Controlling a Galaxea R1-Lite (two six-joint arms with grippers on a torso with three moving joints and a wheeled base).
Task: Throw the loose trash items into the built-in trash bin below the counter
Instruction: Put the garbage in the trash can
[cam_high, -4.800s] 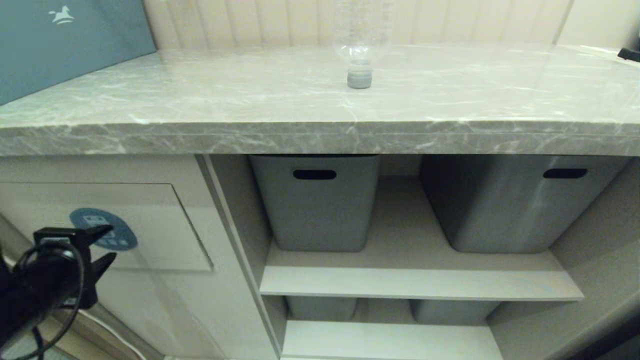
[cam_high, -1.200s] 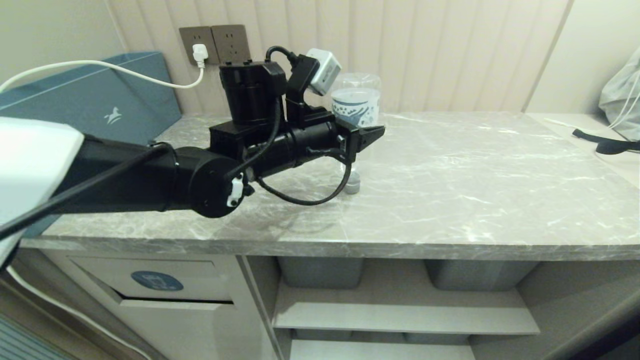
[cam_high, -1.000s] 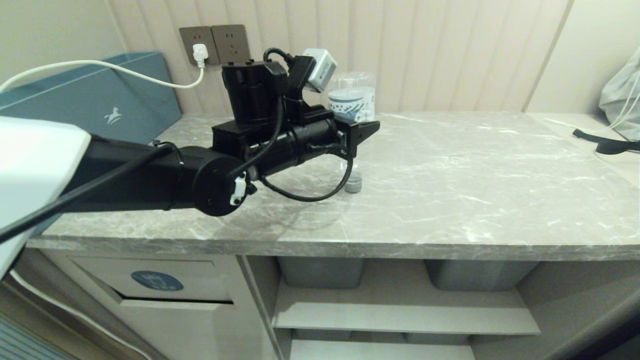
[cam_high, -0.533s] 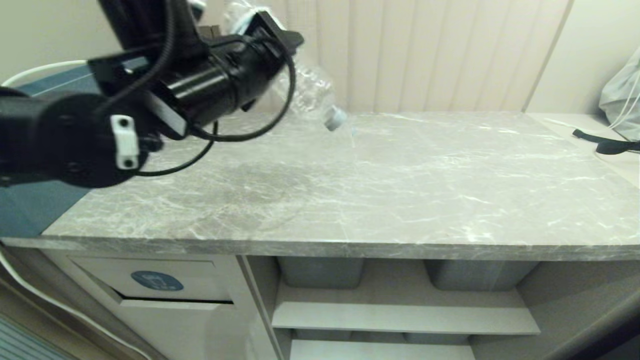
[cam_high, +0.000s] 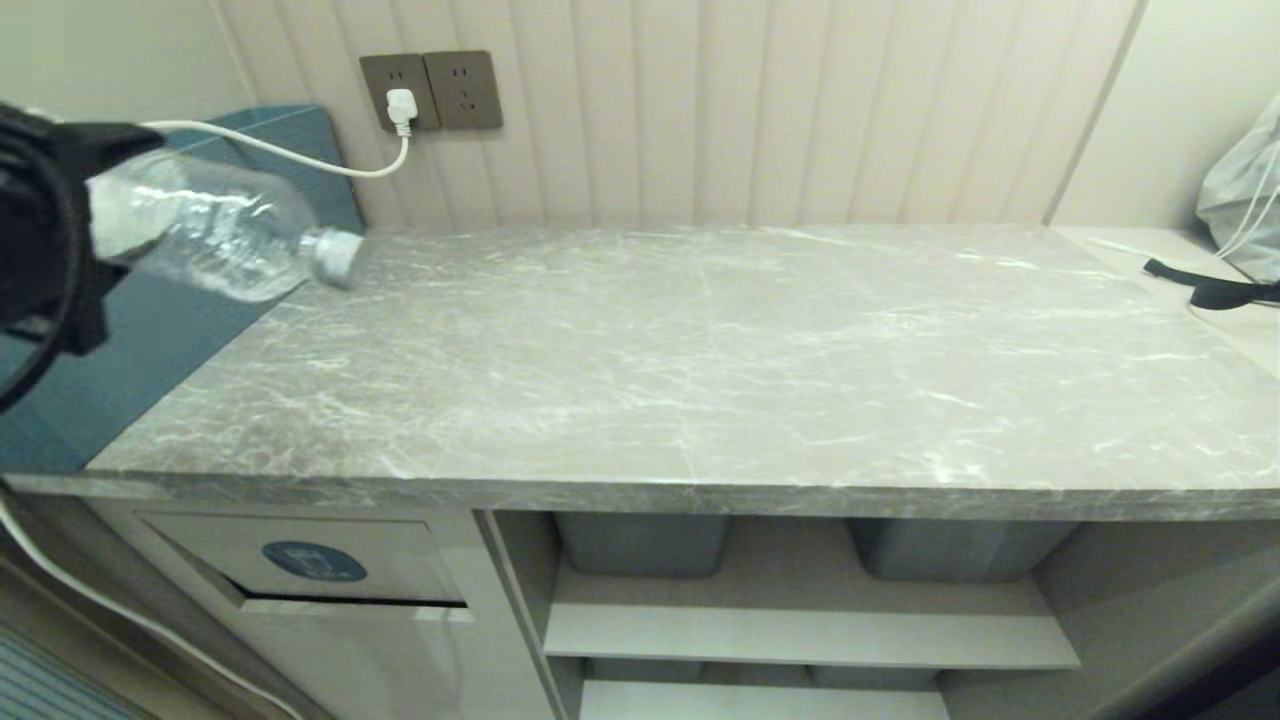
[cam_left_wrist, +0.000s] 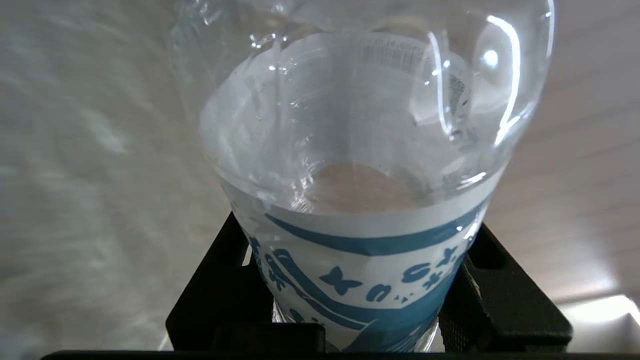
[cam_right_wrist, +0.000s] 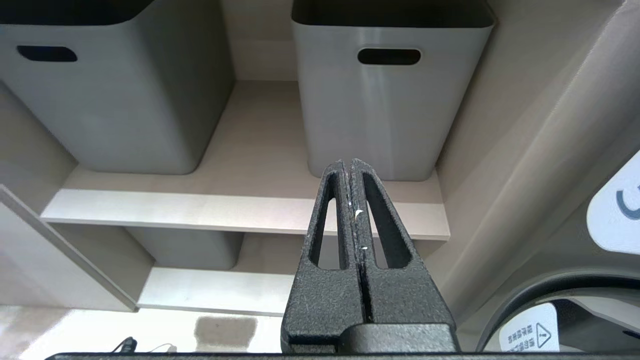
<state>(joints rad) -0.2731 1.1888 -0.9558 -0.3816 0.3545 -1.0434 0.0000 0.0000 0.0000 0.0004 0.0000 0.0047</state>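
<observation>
A clear plastic bottle (cam_high: 205, 238) with a grey cap (cam_high: 336, 257) hangs nearly level above the counter's (cam_high: 700, 350) far-left end, cap pointing right. My left gripper (cam_high: 95, 235) is shut on its labelled lower body. In the left wrist view the black fingers (cam_left_wrist: 505, 305) press both sides of the white-and-blue label of the bottle (cam_left_wrist: 360, 150). The built-in trash bin (cam_high: 220, 545) is the beige flap with a round blue sticker below the counter at left, with a dark gap under its lower edge. My right gripper (cam_right_wrist: 351, 165) is shut and empty, low in front of the shelves.
Grey tubs (cam_high: 640, 545) (cam_high: 960, 550) stand on the shelf under the counter, the right tub (cam_right_wrist: 390, 90) ahead of the right gripper. A teal box (cam_high: 170, 330) leans at the counter's left end. A white plug and cable (cam_high: 400, 105) hang from the wall socket. A black strap (cam_high: 1215, 290) lies far right.
The left arm lifted the bottle, which stood cap-down on the counter, and swung it left to the counter's end. The bottle tipped nearly level. The head view rose earlier.
</observation>
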